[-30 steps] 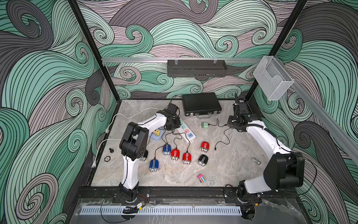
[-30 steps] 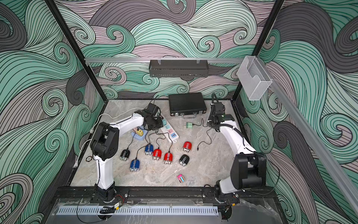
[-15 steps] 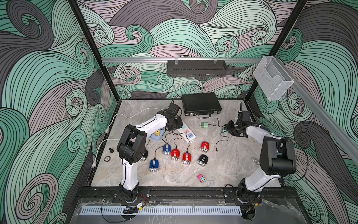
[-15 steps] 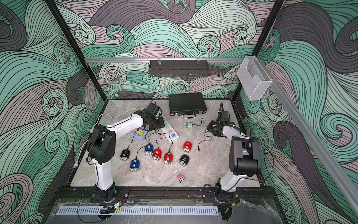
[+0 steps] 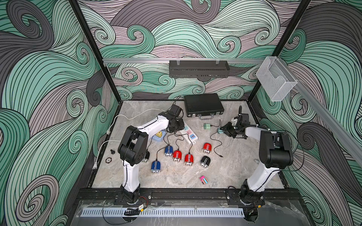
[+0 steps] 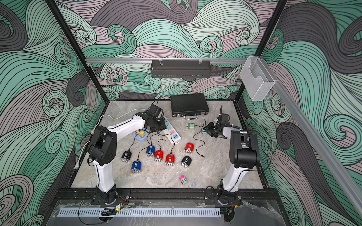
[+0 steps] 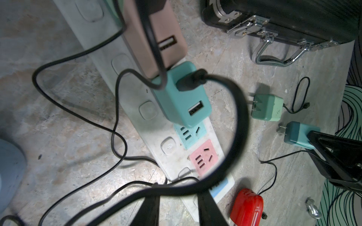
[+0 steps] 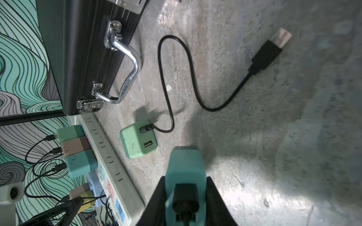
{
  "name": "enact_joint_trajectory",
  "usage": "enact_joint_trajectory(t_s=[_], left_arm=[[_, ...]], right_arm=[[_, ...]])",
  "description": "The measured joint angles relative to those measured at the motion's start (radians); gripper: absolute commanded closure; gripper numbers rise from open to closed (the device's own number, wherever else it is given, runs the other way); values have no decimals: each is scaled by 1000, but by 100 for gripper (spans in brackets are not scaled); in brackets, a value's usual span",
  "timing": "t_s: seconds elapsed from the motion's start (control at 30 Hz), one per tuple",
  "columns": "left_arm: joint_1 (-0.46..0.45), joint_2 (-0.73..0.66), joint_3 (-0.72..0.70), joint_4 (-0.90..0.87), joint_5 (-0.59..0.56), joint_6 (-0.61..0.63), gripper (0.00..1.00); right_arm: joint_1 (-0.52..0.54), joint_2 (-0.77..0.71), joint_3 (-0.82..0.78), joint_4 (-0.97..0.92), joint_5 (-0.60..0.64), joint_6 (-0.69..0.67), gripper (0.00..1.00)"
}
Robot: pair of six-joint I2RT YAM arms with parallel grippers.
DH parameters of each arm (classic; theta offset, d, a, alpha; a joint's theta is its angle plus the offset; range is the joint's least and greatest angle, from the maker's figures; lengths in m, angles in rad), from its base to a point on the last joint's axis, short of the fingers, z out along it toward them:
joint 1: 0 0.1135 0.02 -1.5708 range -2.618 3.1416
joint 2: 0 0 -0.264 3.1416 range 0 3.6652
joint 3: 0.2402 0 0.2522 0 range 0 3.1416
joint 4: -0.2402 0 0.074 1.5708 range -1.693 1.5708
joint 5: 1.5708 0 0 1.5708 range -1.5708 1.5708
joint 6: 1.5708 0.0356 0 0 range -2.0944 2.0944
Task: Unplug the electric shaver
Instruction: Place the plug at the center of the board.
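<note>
My right hand point(image 8: 186, 181) is clamped on the teal adapter point(image 8: 184, 162), which is clear of the power strip point(image 5: 191, 136) and held to its right. The adapter's cable point(image 5: 215, 145) trails over the tabletop point(image 5: 231, 172) to a loose end point(image 5: 221, 156) near the red shaver point(image 5: 206, 147), which lies right of the strip's near end. I judge the unplugging itself done, with only setting the adapter down and letting go left.

My left hand point(image 5: 177, 126) hangs over the strip's far part, drawn narrow. Its wrist view cuts off the fingertips and a blurred cable crosses them, so I cannot tell whether it pinches anything or touches the strip. Whether the loose end came from the red shaver I cannot confirm either.
</note>
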Motion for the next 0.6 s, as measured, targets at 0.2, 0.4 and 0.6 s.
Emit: enact_joint_trajectory(t_s=[0.2,0.4,0.6], left_arm=[[-1,0,-3,0,0,0,67],[-1,0,-5,0,-1,0,67],[-1,0,-5,0,-1,0,67]], right_arm=[[0,14,0,24,-26,8,78],[0,14,0,24,-25,10,75],[0,14,-1,24,-25,14,70]])
